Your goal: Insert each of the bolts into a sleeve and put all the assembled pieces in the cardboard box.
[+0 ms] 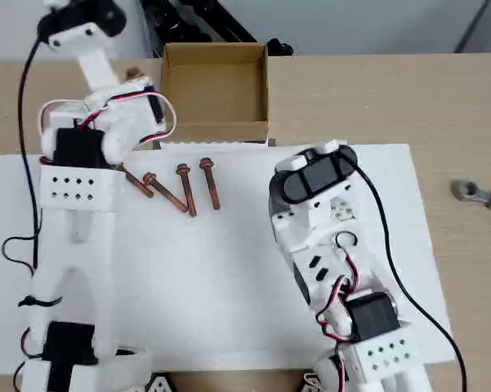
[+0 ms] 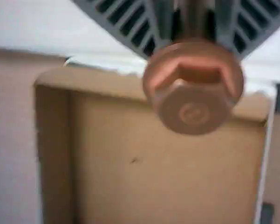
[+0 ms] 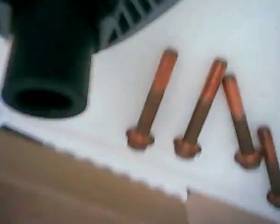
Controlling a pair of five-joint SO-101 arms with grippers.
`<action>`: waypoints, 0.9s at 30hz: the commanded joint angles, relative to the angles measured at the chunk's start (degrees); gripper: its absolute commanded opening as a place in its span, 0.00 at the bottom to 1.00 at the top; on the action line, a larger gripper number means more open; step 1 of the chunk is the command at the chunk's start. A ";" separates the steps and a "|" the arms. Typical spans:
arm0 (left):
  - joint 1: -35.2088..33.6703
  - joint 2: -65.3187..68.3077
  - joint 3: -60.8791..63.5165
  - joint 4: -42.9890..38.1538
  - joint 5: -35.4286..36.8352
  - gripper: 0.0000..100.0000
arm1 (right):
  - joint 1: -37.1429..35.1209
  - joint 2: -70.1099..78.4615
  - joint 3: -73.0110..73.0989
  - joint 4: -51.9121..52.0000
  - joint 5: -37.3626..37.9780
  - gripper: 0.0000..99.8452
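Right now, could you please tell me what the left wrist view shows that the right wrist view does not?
Only the left wrist view: the head of the held bolt, gripped by the left gripper, with the open inside of the cardboard box behind it. Only the right wrist view: the black sleeve in the right gripper, and four loose bolts lying side by side. Both: the white sheet, its ragged edge against brown cardboard.
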 commanded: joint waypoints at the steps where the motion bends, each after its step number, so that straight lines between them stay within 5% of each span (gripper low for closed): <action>1: 1.41 -3.08 -4.35 -2.37 -0.18 0.00 | -0.40 4.26 -2.20 -8.04 -1.85 0.00; 11: 5.54 -2.99 -17.45 8.44 -3.60 0.00 | -1.10 26.33 -24.18 -13.32 -3.34 0.00; 18: 5.54 -2.99 -19.82 12.75 -4.84 0.01 | -10.95 42.07 -44.04 2.15 -3.43 0.00; 27: 5.80 -3.78 -19.74 13.01 -5.19 0.01 | -13.76 41.10 -39.21 0.48 -3.60 0.01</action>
